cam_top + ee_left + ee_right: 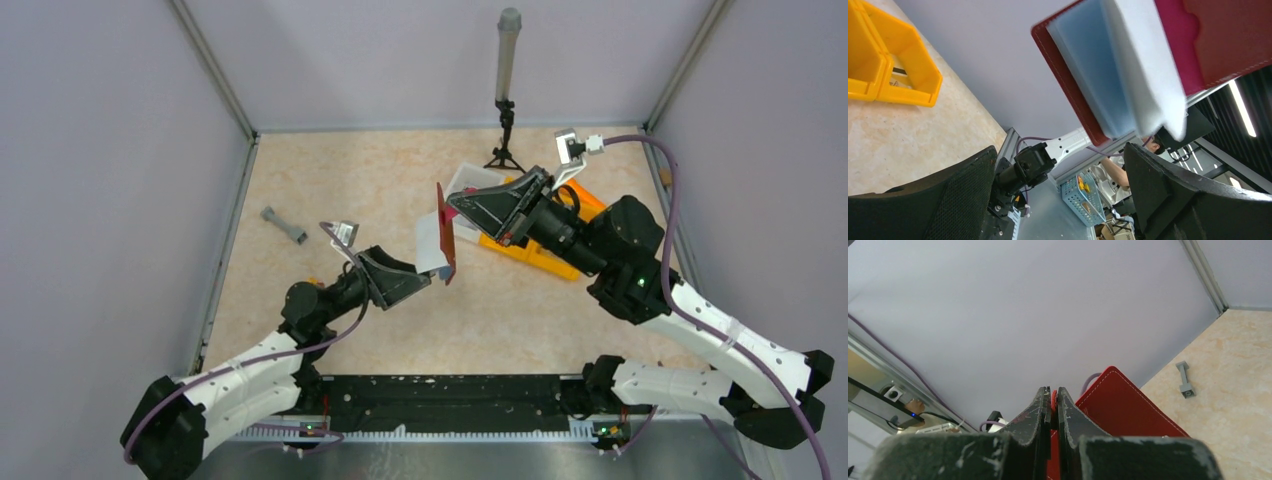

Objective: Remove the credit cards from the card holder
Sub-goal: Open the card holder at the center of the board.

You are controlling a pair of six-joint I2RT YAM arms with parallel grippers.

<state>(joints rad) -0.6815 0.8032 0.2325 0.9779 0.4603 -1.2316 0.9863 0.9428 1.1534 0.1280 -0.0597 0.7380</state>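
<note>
Chiefly, the danger lies in the pull. The right gripper [1053, 392] has its jaws clenched on only a thin edge of the card holder [446, 232], which it holds on edge in the air above the table [330, 180]. A tug from the other side could twist the holder or drag it out of that narrow hold. The credit cards [1128, 65] stick out of the holder as a fanned pale stack. A closing pinch might therefore take one card and leave the rest, or catch the red flap along with them, and any loose card would fall to the table. The left gripper [1058, 150] is released, its jaws spread wide just beside the holder, on the side where the cards stick out. The cards' free corner hangs over the gap, nearer one jaw and not yet between the two; whether it touches that jaw cannot be told.
</note>
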